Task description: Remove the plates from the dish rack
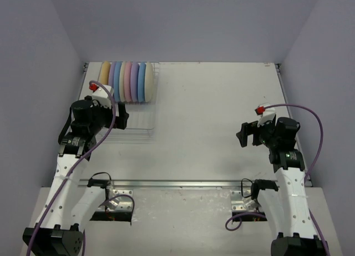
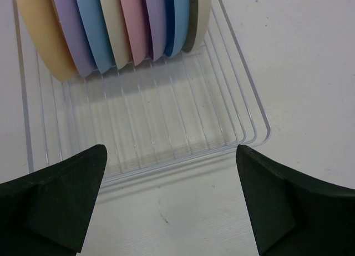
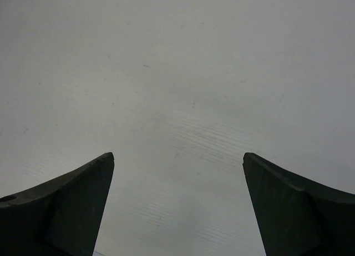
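Top external shows the plates stood on edge in the far end of the dish rack, far left, rims offered for pinching. The left gripper, jaws wide and empty, aims at them from the rack's near end, while the right gripper, likewise released, idles at right.

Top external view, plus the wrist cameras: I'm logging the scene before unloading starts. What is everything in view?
plates: eight by my count, yellow-orange, lavender, blue, cream, pink, lavender, blue, cream; on edge at rack's far end.
dish rack: one, silvery wire; table's far left.
table: one, white; under everything.
metal rail: one, silver; near edge.
cables: two, purple; one per arm.
arms: two, white and black; left by rack, right over table's right side.
left fingers: two, black; open, facing rack.
right fingers: two, black; open, over table.
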`<state>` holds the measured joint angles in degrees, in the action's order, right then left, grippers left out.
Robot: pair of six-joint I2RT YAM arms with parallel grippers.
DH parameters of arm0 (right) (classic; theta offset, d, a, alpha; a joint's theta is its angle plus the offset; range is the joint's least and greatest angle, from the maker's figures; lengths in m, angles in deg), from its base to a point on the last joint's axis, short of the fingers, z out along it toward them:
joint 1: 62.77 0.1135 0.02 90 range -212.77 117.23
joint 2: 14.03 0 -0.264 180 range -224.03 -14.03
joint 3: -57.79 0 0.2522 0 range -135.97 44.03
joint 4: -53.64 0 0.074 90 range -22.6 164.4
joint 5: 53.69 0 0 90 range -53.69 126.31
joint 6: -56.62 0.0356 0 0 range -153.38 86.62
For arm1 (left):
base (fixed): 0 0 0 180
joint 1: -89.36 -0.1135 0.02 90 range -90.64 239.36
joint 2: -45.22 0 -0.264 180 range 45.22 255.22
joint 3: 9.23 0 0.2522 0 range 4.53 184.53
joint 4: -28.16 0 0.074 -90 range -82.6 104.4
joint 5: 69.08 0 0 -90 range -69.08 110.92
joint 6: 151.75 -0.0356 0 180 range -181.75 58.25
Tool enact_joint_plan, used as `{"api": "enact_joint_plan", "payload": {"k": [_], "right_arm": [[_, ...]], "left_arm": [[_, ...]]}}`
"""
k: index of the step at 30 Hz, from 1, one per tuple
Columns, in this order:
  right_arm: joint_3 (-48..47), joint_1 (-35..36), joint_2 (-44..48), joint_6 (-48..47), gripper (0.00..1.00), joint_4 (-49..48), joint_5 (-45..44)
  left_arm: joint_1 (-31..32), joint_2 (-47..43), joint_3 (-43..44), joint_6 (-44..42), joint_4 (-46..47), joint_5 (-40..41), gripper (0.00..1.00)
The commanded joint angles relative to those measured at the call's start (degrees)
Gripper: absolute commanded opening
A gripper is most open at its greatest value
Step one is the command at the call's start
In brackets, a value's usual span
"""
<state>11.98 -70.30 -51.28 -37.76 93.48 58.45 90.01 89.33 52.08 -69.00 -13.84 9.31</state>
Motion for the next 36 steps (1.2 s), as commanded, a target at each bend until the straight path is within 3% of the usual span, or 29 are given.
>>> {"api": "enact_joint_plan", "payload": {"k": [1,9,11,16,18,24,30,36], "right_arm": [[-0.11,-0.20,-0.28,0.78,0.99,-2.09,-0.87],[-0.28,-0.28,-1.48,0.69,0.99,-1.65,-0.35],[-0.41,-0.21,-2.37,0.48,0.99,-1.39,-0.29],[-0.57,-0.22,-3.19,0.26,0.99,-0.92,0.03],[-0.64,-0.21,-3.27,0.17,0.99,-0.77,0.63],[-0.73,-0.29,-3.80,-0.18,0.99,-0.33,1.68],[-0.73,-0.20,-4.06,-0.36,0.99,-0.07,2.81],[-0.89,-0.22,-4.81,-0.46,0.99,0.27,3.81]], "left_arm": [[-0.64,-0.70,2.10,0.30,2.50,0.36,1.00],[-0.64,3.30,6.99,1.41,1.07,1.30,0.99],[-0.64,10.48,15.14,2.13,-1.46,4.39,0.92],[-0.64,22.64,29.00,2.77,-4.46,2.78,0.82],[-1.10,28.26,37.30,2.94,-6.75,1.85,0.68],[-4.52,41.33,49.93,3.82,-11.66,-1.32,0.57],[-12.21,52.79,59.80,6.36,-16.21,-9.53,0.53],[-17.18,58.71,62.97,5.91,-17.59,-14.44,0.47]]}}
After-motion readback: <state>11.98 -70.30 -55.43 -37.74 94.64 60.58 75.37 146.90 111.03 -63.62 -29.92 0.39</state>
